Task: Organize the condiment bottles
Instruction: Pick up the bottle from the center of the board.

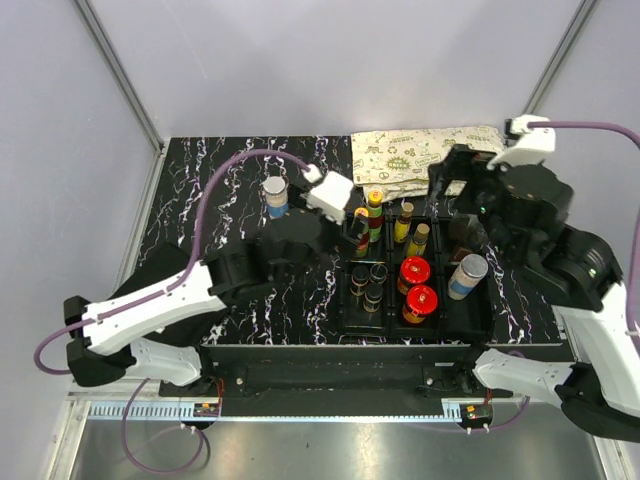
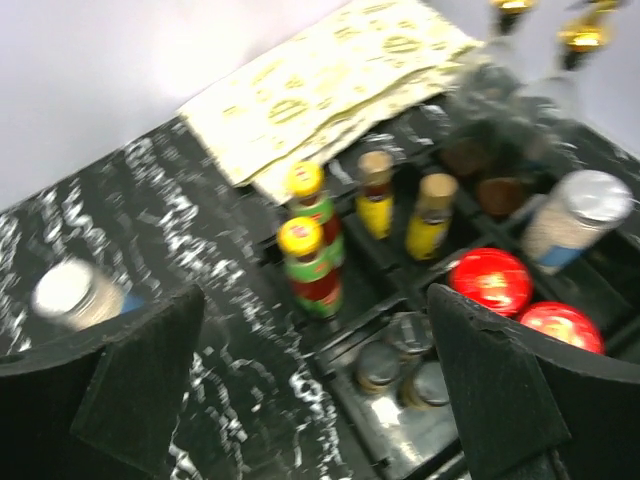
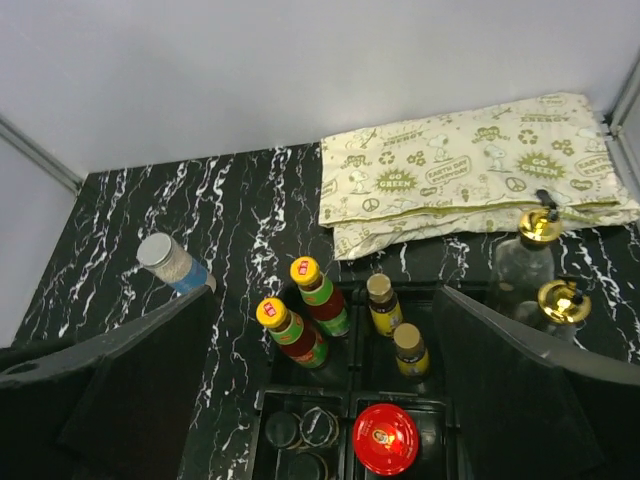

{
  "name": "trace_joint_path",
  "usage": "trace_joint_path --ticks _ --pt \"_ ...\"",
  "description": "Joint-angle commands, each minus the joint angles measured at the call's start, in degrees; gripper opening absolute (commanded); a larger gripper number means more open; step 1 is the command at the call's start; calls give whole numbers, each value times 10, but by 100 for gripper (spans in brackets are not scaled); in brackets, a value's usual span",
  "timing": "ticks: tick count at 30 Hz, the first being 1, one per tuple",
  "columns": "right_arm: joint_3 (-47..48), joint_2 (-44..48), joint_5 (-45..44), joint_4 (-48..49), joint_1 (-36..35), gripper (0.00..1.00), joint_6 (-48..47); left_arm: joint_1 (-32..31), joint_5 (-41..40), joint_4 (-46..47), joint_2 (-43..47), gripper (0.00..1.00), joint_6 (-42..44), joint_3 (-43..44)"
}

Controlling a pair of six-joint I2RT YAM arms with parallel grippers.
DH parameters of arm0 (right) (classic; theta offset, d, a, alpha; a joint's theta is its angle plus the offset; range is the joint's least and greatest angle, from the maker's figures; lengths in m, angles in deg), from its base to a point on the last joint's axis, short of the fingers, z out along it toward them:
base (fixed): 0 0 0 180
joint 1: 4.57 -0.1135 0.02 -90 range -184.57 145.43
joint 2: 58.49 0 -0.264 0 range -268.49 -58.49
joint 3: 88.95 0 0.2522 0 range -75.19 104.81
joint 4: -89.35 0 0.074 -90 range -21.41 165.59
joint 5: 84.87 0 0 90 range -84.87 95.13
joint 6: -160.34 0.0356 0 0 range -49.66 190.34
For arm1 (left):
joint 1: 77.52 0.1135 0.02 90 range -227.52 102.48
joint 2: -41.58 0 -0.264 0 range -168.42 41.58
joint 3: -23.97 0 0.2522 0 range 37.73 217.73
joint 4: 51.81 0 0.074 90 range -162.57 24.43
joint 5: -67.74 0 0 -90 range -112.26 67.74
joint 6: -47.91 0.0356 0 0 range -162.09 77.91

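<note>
The surface (image 3: 230, 210) is black stone-look slab veined with white. On its right half sits a black plastic tray (image 1: 466, 316) split into rectangular compartments, and most of the condiment bottles stand upright inside it.

- Far left compartment: two slim sauces (image 1: 374, 212) with yellow caps and red-and-green labels.
- Near left compartment: three small dark bottles (image 1: 372, 284) with round black caps, touching one another.
- Middle, far: two yellow bottles (image 3: 383, 305) with tan, cork-like tops.
- Middle, near: two squat jars (image 2: 492, 280) with glossy red lids, one behind the other.
- Right: a cylindrical shaker (image 2: 575, 215) with a flat grey lid and a blue band, and at the far corner two clear glass bottles (image 3: 528, 262) with gold spouts.

One more grey-lidded shaker (image 1: 275, 196) stands alone on the bare slab, well to the left of the tray.

A flat cream cloth (image 3: 470, 165) printed in green lies against the far wall, just beyond the tray.

The left end effector (image 2: 315, 320) hangs over the tray's left edge beside the sauces, its matte black fingers spread wide and holding nothing. The right end effector (image 3: 322, 300) hangs above the tray's right side — also spread, also holding nothing.
</note>
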Motion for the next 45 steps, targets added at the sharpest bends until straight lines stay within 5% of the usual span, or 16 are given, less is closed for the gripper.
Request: trace_joint_path --ticks 1,12,26,35,45 --pt "23 -26 56 33 2 100 -1 82 -4 -2 73 99 -61 -50" --pt "116 -231 190 99 2 100 -44 204 14 -18 178 99 -88 -173" --pt "310 -535 328 127 2 100 -94 320 7 -120 203 99 -147 -179" --pt "473 -674 381 97 15 100 -124 346 100 -140 181 99 -64 -117" --pt "519 -741 358 119 15 100 -88 368 95 -13 295 99 13 -266"
